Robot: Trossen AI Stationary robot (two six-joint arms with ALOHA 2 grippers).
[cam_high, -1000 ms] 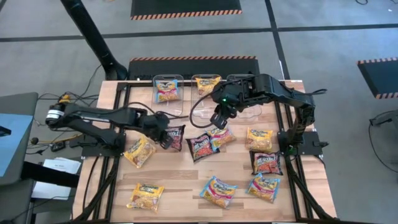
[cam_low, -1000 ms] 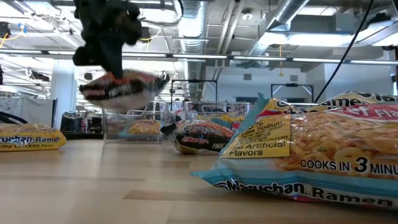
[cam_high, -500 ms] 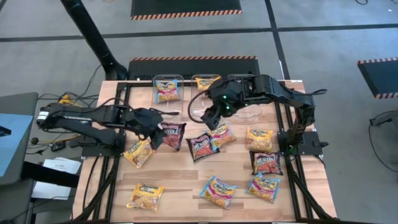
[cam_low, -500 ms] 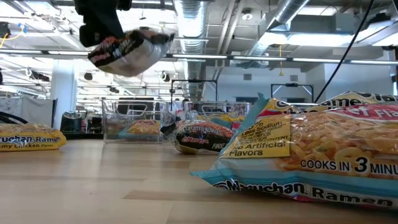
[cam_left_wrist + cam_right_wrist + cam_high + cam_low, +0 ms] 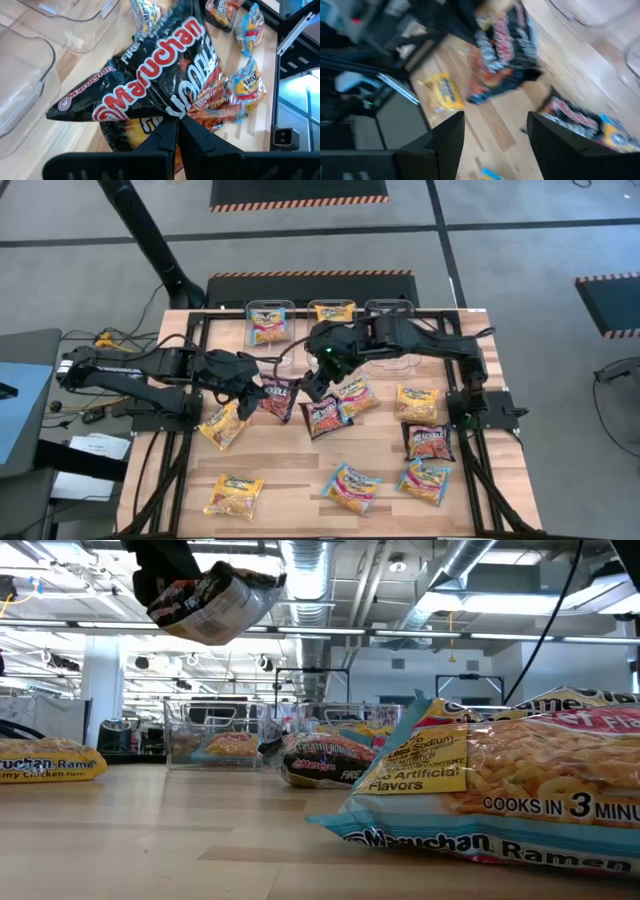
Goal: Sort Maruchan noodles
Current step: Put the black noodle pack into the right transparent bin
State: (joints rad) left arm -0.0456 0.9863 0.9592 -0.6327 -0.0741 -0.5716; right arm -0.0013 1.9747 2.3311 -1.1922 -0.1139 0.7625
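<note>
Hanging off the bench (image 5: pixel 300 470), a dark maroon-black packet (image 5: pixel 277 398) with red-and-white Maruchan lettering is pinched by one edge in the left gripper (image 5: pixel 252 393), whose jaws are closed tight on the crinkled glossy film; from bench level it (image 5: pixel 210 602) shows high above the wood. The right gripper (image 5: pixel 312 383) hovers just beside that packet, near the bench's middle, jaws spread wide and holding nothing.

The other packets lie flat on the bench: yellow-orange ones (image 5: pixel 223 423) on the left side and at the front left, another dark one (image 5: pixel 323 416) at the middle touching a blue-pink one (image 5: pixel 353 397), and more blue-pink (image 5: pixel 350 486), dark and yellow packets toward the right.

Three clear bins (image 5: pixel 270 306) stand in a row along the far edge. The left bin holds a blue-pink packet (image 5: pixel 267 328), the middle a yellow one (image 5: pixel 334 313); what the right bin holds I cannot tell.
</note>
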